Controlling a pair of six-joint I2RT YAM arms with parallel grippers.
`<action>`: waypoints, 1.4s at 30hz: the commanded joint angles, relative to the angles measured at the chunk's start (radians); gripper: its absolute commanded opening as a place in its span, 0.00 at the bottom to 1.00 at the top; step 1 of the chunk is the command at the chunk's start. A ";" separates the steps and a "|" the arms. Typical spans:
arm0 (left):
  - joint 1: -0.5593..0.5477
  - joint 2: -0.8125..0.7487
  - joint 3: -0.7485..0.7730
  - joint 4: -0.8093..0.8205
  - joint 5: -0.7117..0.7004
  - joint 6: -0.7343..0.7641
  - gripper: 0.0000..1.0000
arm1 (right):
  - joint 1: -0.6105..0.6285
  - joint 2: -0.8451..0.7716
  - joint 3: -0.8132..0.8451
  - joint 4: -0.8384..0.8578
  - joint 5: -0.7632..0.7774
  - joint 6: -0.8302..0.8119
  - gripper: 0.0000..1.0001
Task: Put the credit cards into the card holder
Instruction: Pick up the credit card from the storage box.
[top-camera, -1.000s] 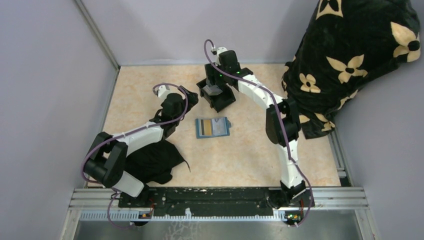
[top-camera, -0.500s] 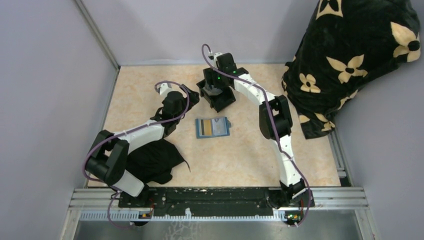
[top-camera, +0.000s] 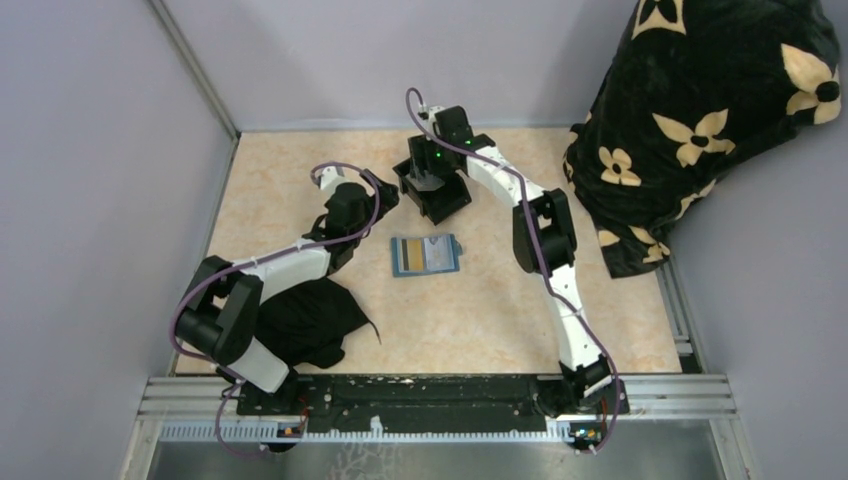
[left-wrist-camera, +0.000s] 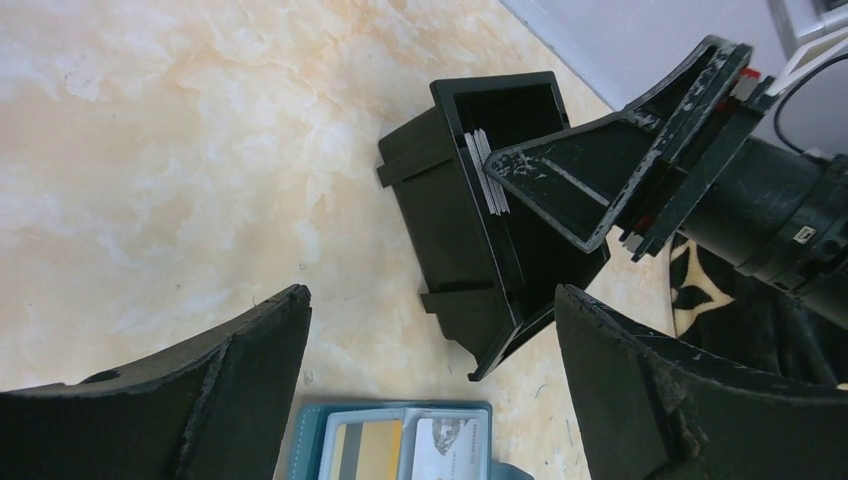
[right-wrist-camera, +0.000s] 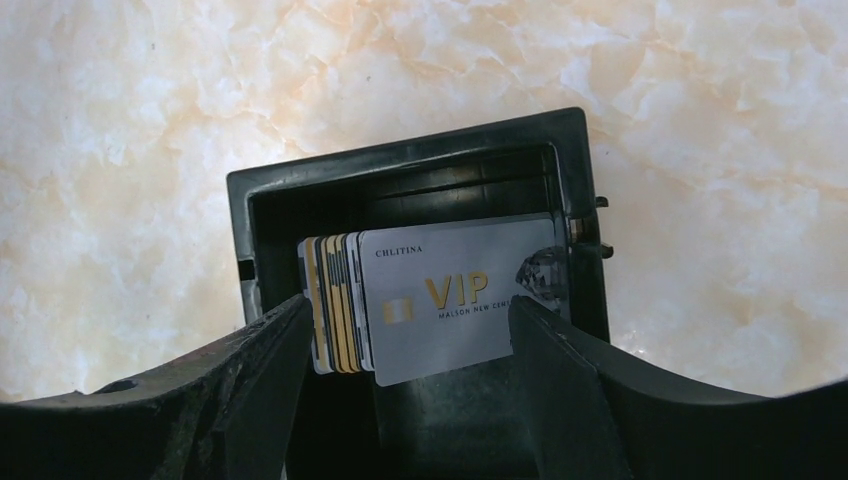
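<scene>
Pick-up stage: your right tool has come down at the black open-topped plastic tray, nothing gripped.
Its fingers are spread either side of the grey-silver VIP card standing foremost in the tray. The flat teal-blue card holder lies open on the worktop, just beside your left tool, which is also spread and holding nothing. My assessment is that closing on a card comes next.

The left arm folds at its elbow close to the base and reaches forward and inward, the left gripper held well above the worktop with jaws spread wide. The right arm stretches far out, wrist pitched down, the right gripper also parted.
</scene>
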 joint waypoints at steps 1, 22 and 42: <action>0.010 0.013 0.026 0.038 0.011 0.010 0.97 | -0.012 0.030 0.073 0.003 -0.040 0.008 0.71; 0.023 0.037 0.033 0.043 0.033 -0.002 0.96 | -0.017 0.048 0.095 -0.017 -0.121 0.044 0.44; 0.022 0.039 0.038 0.019 0.047 -0.015 0.95 | -0.004 -0.012 0.062 -0.003 -0.171 0.069 0.37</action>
